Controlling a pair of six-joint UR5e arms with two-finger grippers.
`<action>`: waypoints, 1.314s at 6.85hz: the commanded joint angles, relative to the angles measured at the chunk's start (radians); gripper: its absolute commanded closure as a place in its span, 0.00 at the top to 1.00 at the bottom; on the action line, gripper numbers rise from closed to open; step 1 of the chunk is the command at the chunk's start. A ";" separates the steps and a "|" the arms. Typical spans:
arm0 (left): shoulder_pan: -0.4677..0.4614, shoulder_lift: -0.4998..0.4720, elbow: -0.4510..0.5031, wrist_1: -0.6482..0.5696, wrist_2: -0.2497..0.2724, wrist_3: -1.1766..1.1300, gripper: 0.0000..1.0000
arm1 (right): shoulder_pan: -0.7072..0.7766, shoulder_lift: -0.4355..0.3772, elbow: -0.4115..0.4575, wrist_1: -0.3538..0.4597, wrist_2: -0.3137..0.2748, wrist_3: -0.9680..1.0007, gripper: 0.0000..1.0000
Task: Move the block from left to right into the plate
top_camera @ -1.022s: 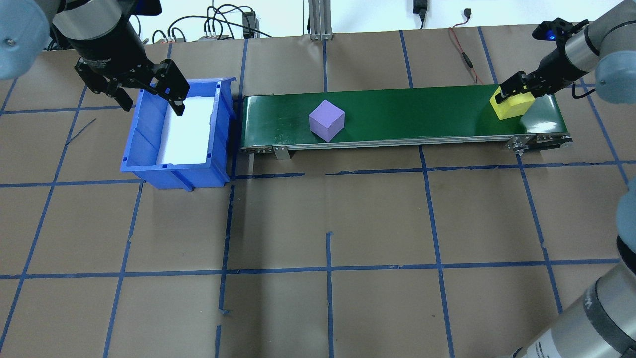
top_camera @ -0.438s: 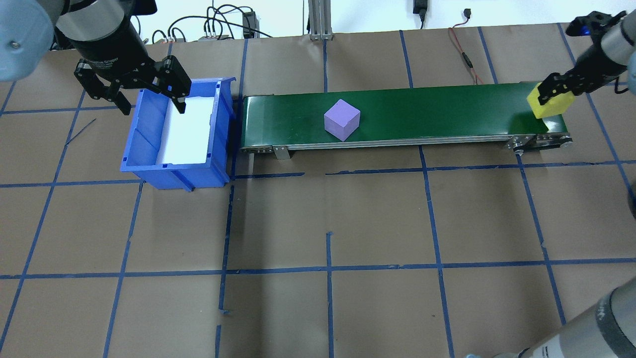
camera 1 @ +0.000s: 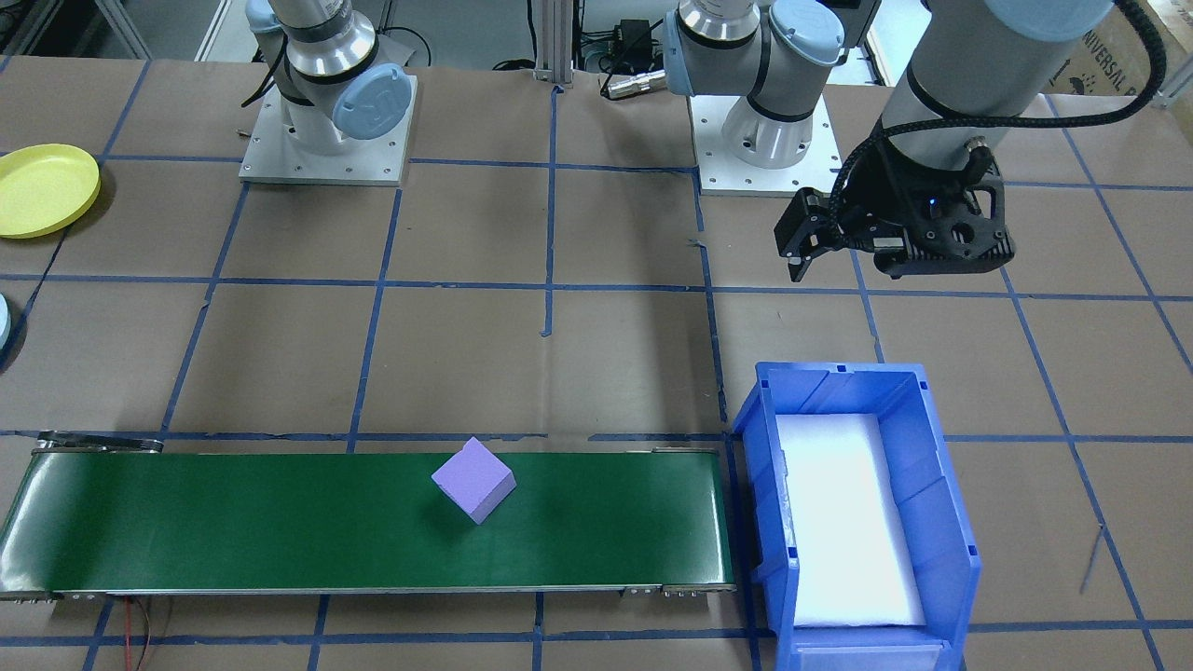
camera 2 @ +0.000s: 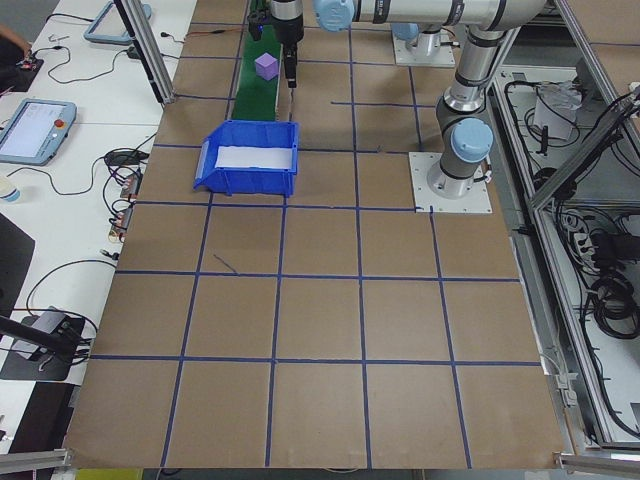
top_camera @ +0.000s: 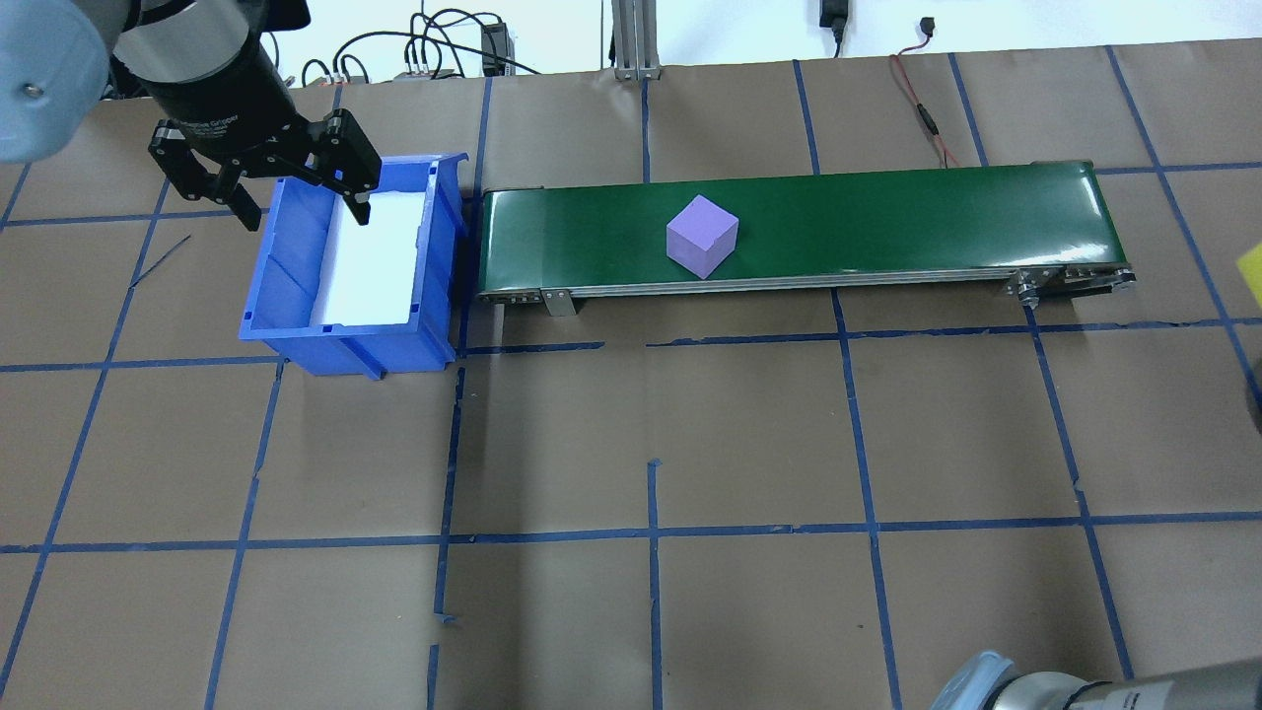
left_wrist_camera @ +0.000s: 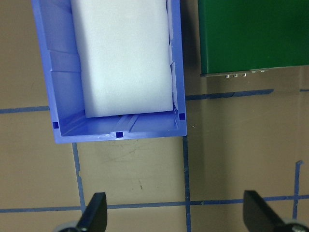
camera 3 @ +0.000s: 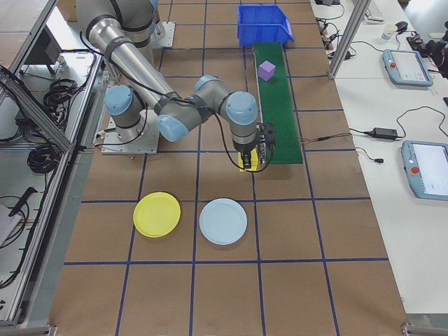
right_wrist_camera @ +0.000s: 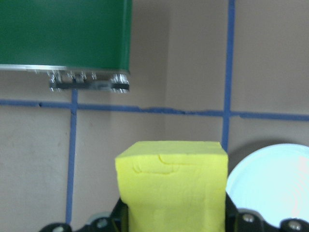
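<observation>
Plates, yellow (camera 3: 157, 214) and pale blue (camera 3: 223, 221), lie nearest on the surface. At their 1 o'clock the right pincer (camera 3: 252, 158) grips a yellow block (right_wrist_camera: 172, 182), seemingly above the surface. Farther, a purple block (camera 3: 267, 70) rides the belt (camera 3: 276, 105). The left pincer (top_camera: 292, 197) hangs open by the bin (top_camera: 296, 286).

Yellow block (right_wrist_camera: 172, 181) aloft (fingers clamped).

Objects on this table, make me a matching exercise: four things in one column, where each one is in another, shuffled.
1. purple block
2. yellow block
3. white foam pad
4. left tool

A. inside the blue bin
B. held in the right tool
C. on the green conveyor belt
D. open, above the bin's far end

Pairs: 1-C, 2-B, 3-A, 4-D
</observation>
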 commanded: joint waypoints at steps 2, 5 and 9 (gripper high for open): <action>0.000 0.000 -0.001 0.002 -0.006 0.000 1.00 | -0.444 -0.068 0.217 -0.004 -0.014 -0.360 0.27; -0.002 0.002 0.003 0.002 -0.005 0.002 1.00 | -0.709 -0.038 0.345 -0.139 -0.005 -0.529 0.27; -0.003 0.002 -0.004 0.000 -0.006 0.002 1.00 | -0.708 -0.007 0.356 -0.220 0.029 -0.499 1.00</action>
